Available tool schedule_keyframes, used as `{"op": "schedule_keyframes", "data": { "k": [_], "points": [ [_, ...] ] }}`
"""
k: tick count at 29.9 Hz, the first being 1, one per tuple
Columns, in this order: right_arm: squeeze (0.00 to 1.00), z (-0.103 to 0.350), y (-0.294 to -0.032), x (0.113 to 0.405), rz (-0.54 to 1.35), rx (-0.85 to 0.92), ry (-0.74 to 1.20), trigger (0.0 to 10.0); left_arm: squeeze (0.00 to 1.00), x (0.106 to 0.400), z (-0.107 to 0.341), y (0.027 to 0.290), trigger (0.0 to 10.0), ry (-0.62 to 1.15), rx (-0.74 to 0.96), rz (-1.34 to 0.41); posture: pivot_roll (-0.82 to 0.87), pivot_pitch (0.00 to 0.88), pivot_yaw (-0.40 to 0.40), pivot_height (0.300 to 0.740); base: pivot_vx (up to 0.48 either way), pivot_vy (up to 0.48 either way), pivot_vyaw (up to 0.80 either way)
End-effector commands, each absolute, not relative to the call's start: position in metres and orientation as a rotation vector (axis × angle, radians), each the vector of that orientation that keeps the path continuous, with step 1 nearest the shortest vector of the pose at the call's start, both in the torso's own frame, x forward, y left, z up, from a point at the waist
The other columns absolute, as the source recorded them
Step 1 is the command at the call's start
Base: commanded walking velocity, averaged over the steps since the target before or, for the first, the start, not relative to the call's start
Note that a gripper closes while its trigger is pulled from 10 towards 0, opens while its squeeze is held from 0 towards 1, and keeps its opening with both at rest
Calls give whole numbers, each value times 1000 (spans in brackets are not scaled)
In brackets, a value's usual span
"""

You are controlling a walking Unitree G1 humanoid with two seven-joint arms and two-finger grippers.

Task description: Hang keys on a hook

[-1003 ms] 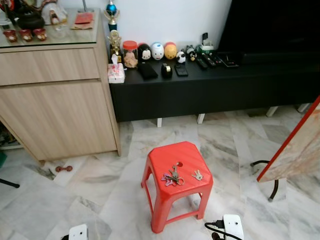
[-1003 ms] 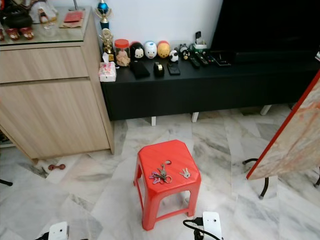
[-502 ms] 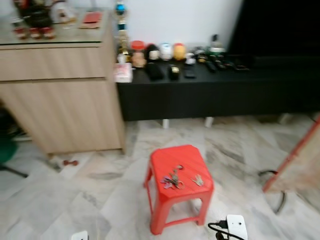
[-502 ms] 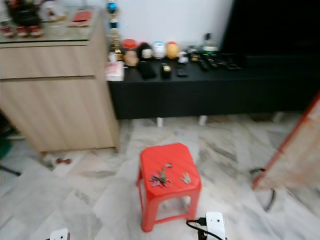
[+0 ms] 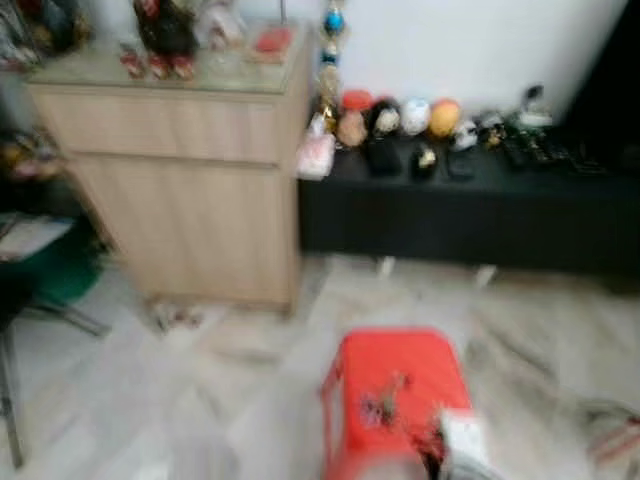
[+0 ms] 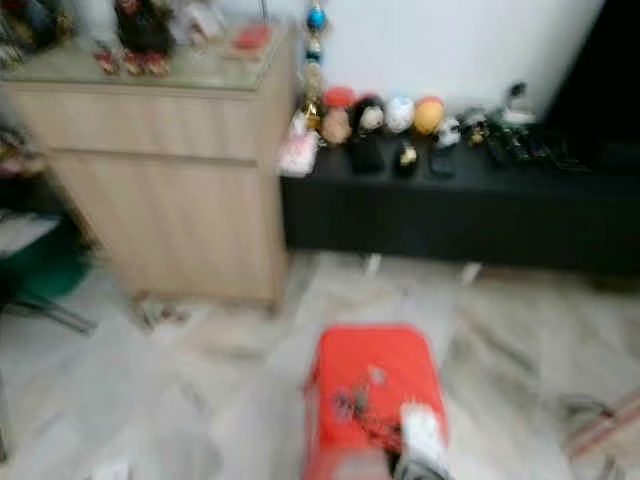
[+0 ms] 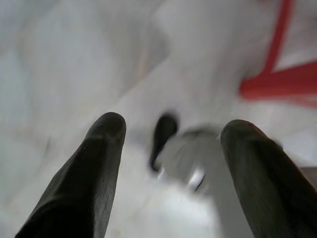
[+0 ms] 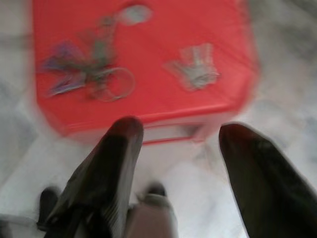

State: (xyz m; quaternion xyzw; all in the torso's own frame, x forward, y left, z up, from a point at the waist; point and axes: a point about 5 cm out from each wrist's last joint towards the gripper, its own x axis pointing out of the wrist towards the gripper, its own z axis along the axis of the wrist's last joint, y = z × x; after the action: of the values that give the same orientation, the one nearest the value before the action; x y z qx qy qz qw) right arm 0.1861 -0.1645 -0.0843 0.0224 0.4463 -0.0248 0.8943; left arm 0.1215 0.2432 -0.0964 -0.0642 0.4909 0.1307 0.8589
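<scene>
Keys [image 8: 91,74] lie flat on red stool [image 8: 148,106], 2nd small bunch [image 8: 194,67] beside; right gripper [image 8: 181,134] spread, empty, just short of stool; likely light, loose, jangly, so pinch the ring [image 8: 115,83].

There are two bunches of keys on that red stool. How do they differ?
The larger bunch is spread out, with purple-tinted pieces, a big open ring and a loop at one end. The smaller bunch is compact, pale and silvery, fanned like a little hand. The larger bunch covers more of the red stool than the smaller one. Both lie flat on the seat, apart from each other, beyond the open right end effector. Blur hides finer detail.
</scene>
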Motion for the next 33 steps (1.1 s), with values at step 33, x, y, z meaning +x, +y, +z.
{"op": "schedule_keyframes", "data": {
  "k": [33],
  "points": [
    [0,-79,-189,190,-149,55,873,10000,0,137,-94,230,10000,994,-145,228,34,0,-49,740,0,0,386]
  ]
}}
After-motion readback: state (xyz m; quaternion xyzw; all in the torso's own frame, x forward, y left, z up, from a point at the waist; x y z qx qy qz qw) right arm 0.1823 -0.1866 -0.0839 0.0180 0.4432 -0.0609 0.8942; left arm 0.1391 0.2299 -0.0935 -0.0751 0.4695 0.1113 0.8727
